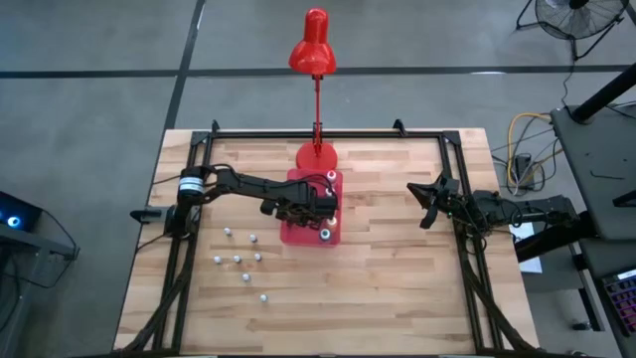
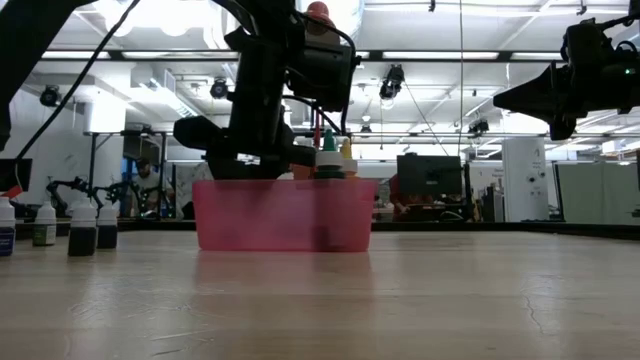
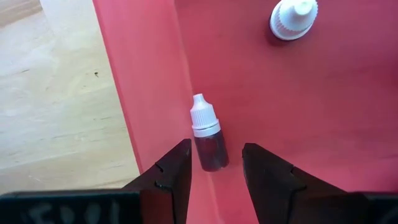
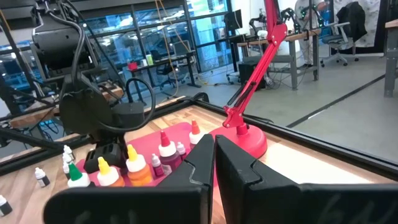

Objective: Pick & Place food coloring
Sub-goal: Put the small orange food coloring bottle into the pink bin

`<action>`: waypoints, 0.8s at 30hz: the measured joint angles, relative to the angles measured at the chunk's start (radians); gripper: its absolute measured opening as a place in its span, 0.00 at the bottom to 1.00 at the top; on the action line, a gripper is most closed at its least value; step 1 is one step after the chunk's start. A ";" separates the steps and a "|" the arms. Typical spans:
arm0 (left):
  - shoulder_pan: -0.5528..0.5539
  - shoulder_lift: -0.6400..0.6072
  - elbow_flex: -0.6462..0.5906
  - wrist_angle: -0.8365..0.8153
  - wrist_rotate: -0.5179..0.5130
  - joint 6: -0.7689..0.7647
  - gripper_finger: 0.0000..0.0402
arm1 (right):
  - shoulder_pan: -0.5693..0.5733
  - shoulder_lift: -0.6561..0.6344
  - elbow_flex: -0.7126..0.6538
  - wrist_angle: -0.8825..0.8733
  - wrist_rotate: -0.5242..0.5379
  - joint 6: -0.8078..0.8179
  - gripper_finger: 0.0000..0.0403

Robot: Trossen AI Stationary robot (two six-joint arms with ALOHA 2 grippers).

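My left gripper [image 3: 216, 174] hangs open over the flat red tray [image 1: 295, 235], pointing down. One small whitish-capped food coloring bottle [image 3: 206, 138] lies on its side on the tray floor against the tray's wall. Its dark body sits between my fingertips, with a gap on each side. Bigger bottles with coloured caps [image 4: 124, 168] stand upright in the tray, one teal-capped [image 1: 325, 235]. Several small bottles [image 1: 239, 259] stand on the table to the tray's left. My right gripper [image 4: 214, 155] is shut and waits raised near the table's right edge [image 1: 429, 203].
A red desk lamp [image 1: 315, 99] stands with its base just beyond the tray's far end. A dark frame [image 1: 328, 131] runs along the table's edges. Bare wood lies between the tray and my right arm and toward the near edge.
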State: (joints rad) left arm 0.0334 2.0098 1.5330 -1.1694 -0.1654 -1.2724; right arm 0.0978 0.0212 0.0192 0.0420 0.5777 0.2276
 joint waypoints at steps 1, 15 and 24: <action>0.000 0.001 -0.001 0.000 0.000 -0.002 0.29 | 0.000 0.000 0.000 0.000 0.000 0.000 0.02; 0.000 0.023 -0.018 0.023 0.004 -0.007 0.29 | -0.001 0.000 0.000 0.000 0.000 0.000 0.02; -0.001 0.056 -0.018 0.083 0.037 0.019 0.29 | -0.001 0.001 0.000 0.000 0.000 0.000 0.02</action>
State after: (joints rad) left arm 0.0323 2.0663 1.5150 -1.0867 -0.1283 -1.2530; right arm 0.0971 0.0218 0.0189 0.0422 0.5780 0.2276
